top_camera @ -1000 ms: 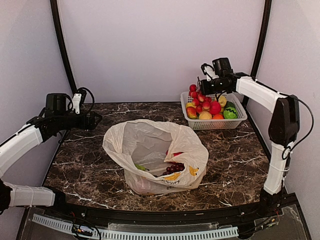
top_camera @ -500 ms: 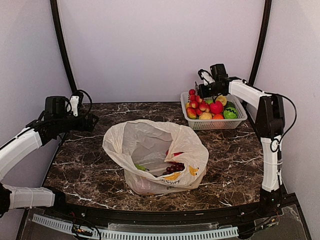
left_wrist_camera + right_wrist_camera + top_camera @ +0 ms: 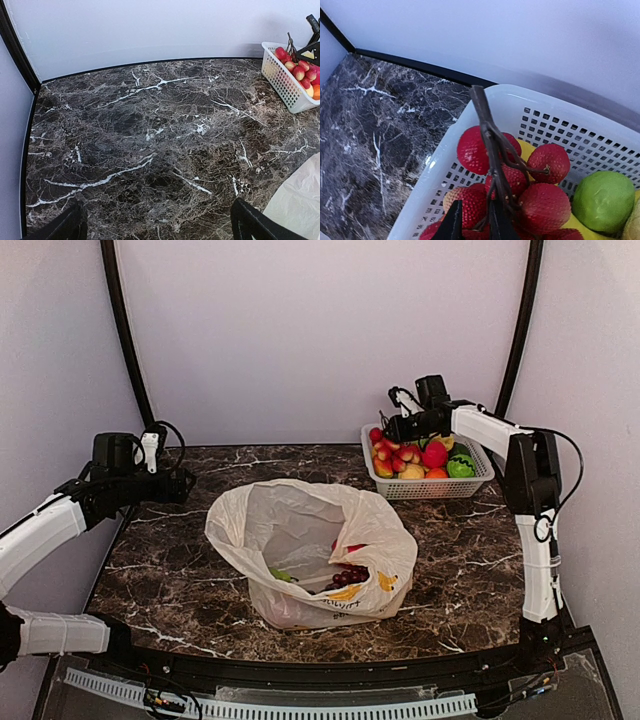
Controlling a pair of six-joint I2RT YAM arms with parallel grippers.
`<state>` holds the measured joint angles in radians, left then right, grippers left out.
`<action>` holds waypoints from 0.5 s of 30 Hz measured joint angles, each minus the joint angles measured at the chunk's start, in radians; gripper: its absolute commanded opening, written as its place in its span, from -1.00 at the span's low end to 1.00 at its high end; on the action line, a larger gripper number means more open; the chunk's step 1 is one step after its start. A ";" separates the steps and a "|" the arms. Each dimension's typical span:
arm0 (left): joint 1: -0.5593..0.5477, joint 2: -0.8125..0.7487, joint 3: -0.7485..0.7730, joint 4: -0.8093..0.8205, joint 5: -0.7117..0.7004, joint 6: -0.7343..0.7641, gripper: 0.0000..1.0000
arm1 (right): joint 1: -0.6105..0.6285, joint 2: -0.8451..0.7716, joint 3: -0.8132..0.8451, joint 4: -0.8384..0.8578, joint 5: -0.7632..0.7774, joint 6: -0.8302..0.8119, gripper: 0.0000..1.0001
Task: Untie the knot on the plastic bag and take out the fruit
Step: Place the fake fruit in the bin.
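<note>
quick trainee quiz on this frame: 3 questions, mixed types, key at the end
1. True or false: the plastic bag is knotted shut at its mouth.
2. The red berry bunch lies: A) in the bag, B) in the white basket, C) on the floor.
3. Which arm's fingers stand wide apart above bare table?
Key: 1 false, the mouth gapes open. 2 B. 3 left.

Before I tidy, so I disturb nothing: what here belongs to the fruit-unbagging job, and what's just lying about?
Job: plastic bag, grapes inside it, berry bunch, white basket, right gripper.
Not in use: left gripper, open above the marble table.
</note>
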<state>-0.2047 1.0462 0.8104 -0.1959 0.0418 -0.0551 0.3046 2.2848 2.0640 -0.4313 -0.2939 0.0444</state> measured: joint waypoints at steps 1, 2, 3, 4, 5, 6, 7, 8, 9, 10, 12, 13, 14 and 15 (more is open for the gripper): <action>0.000 0.000 0.000 0.000 -0.001 0.000 0.98 | 0.000 0.000 0.000 -0.003 -0.003 0.008 -0.20; 0.000 0.000 0.000 0.000 -0.001 0.000 0.98 | 0.000 0.000 0.000 -0.005 -0.005 0.005 -0.10; 0.000 0.000 0.000 0.000 -0.002 0.000 0.98 | 0.000 0.000 0.000 -0.005 -0.007 0.002 0.01; 0.000 0.000 0.000 0.000 -0.002 0.000 0.98 | 0.000 0.000 0.000 -0.008 -0.009 0.002 0.09; 0.000 0.000 0.000 0.000 -0.001 0.000 0.98 | 0.000 0.000 0.000 -0.012 -0.010 0.002 0.17; 0.000 0.000 0.000 0.000 -0.001 0.000 0.98 | 0.000 -0.001 0.000 -0.014 -0.010 0.001 0.23; 0.000 0.000 0.000 0.000 -0.001 0.000 0.98 | 0.000 -0.002 0.000 -0.017 -0.009 0.003 0.32; 0.000 0.000 -0.001 0.000 -0.001 0.000 0.98 | 0.000 -0.004 -0.002 -0.019 -0.009 0.002 0.41; 0.000 0.000 -0.002 0.000 0.000 0.000 0.98 | 0.000 -0.008 -0.005 -0.021 -0.007 0.000 0.53; 0.000 0.000 -0.003 0.000 0.001 0.000 0.97 | 0.000 -0.016 -0.011 -0.021 -0.005 -0.001 0.68; 0.000 -0.003 -0.008 0.001 0.008 -0.004 0.98 | 0.000 -0.040 -0.031 -0.026 0.000 -0.001 0.89; 0.000 -0.007 -0.011 0.000 0.014 -0.009 0.98 | 0.000 -0.059 -0.044 -0.028 0.003 -0.007 0.95; 0.000 -0.013 -0.012 -0.002 0.022 -0.014 0.98 | 0.000 -0.078 -0.055 -0.030 0.003 -0.005 0.97; 0.000 -0.018 -0.012 -0.003 0.029 -0.021 0.98 | 0.000 -0.094 -0.063 -0.034 0.003 -0.002 0.97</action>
<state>-0.2047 1.0279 0.7986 -0.1993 0.0708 -0.0757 0.3046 2.1906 2.0006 -0.4648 -0.2913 0.0425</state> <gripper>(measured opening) 0.989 0.951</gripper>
